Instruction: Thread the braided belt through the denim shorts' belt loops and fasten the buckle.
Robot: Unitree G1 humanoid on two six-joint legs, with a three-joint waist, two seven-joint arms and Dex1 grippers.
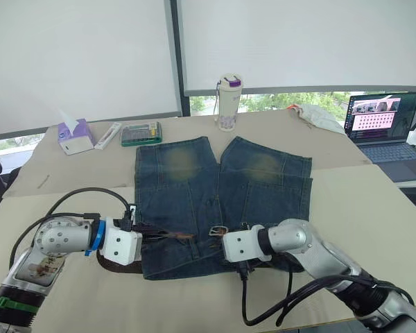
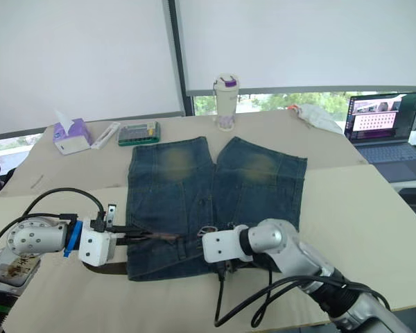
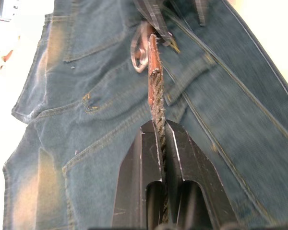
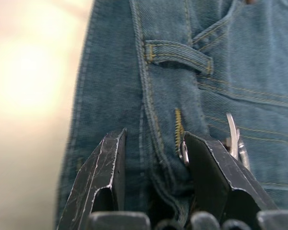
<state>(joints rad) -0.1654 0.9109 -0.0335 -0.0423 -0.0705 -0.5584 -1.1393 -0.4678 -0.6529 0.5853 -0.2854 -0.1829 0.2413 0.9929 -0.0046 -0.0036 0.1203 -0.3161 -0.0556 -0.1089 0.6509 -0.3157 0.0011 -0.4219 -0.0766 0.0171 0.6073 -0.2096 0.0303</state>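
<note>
Head views: denim shorts (image 1: 222, 201) lie flat on the table (image 1: 374, 208), waistband on the near edge, legs pointing far. L gripper (image 1: 151, 236) comes in from the left along the waistband, clamped on the braided belt (image 1: 168, 235), leather tip aimed right toward the buckle (image 1: 218, 231) at mid-waistband. R gripper (image 2: 209, 233) sits just right of the buckle, over the waistband. Tissue box (image 1: 75, 136), bottle (image 1: 229, 103) and laptop (image 1: 385, 125) are far off, no factor.

L wrist view: fingers pinch the braid tight, tip sticking out ahead and almost at the buckle frame. Risk: the braid is floppy ahead of the pinch, so a push could bend it and send the tip beside or under the frame, not through. Tip could also snag denim.

R wrist view: jaws part-open, straddling the waistband fold, one of the belt loops (image 4: 178, 56) just beyond; buckle edge beside one finger (image 4: 216, 177). Risk: closing here grabs denim, not buckle, so the frame stays loose and slides when the tip hits. Bunched fabric might also cover the loop.
</note>
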